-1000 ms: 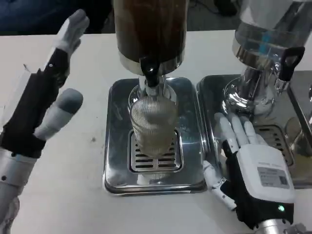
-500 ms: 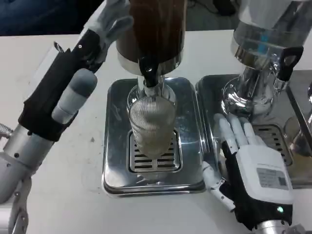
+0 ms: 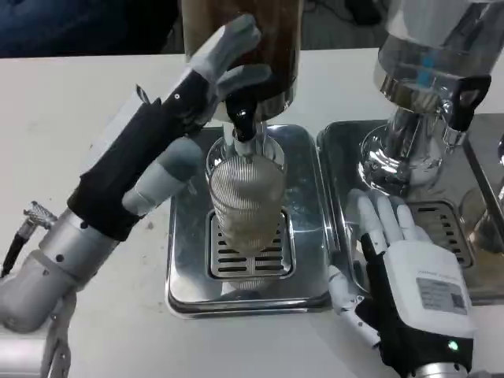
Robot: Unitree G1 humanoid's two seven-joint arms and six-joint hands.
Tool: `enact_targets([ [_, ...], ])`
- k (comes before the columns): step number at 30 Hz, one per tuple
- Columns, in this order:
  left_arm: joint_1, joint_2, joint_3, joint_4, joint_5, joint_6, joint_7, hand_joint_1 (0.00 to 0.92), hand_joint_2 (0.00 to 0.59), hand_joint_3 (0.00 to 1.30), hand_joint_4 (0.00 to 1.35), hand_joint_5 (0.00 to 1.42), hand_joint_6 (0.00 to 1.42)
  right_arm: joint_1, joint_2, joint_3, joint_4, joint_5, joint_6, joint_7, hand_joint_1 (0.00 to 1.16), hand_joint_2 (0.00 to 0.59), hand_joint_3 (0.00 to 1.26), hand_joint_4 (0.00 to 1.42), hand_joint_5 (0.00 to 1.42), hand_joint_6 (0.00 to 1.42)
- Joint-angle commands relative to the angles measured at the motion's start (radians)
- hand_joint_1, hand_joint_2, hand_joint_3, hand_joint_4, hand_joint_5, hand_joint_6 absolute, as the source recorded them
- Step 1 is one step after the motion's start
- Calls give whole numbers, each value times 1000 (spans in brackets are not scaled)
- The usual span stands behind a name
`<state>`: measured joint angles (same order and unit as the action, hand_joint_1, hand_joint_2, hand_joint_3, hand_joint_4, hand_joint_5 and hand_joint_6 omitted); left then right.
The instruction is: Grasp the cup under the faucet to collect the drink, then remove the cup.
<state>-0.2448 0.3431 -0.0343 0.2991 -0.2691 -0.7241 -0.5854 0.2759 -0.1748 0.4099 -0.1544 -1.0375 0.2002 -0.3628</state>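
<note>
Left hand point(image 3: 185, 118) is swinging in fast: a second ago it was out over the bare surface point(image 3: 63, 118) well off to the left, now its fingers point(image 3: 236, 39) are reaching up against the dark dispenser point(image 3: 264, 39) right at the black faucet lever point(image 3: 240, 118). It's spread, holding nothing, with the thumb hanging just beside the cup's left rim, maybe touching, I can't tell. The ribbed cup point(image 3: 246, 201) isn't moving: upright on the drain grate of the steel tray point(image 3: 185, 260), directly below those fingertips and straight under the faucet. There's a pale layer of drink in the lower part, nowhere near full as I'm reading it. Right hand point(image 3: 405, 276) is held flat, fingers loosely apart and empty, over the neighbouring tray point(image 3: 339, 157), to the cup's right, barely shifting. I'm judging the left hand is going for the lever to run the pour, so collecting is underway and removal isn't started.
</note>
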Motion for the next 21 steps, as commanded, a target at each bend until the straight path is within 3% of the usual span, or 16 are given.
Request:
enact_targets([
  [1,14,-9,-12,-28,24,0,-20,0,60,0,0,148,116,6,-2,-4,-7,-3,5,-16,25,511,33,0,0,116],
  [21,79,20,-23,-100,144,-34,0,0,66,31,0,189,156,-3,6,-13,-4,25,-10,-11,25,511,33,0,0,116],
])
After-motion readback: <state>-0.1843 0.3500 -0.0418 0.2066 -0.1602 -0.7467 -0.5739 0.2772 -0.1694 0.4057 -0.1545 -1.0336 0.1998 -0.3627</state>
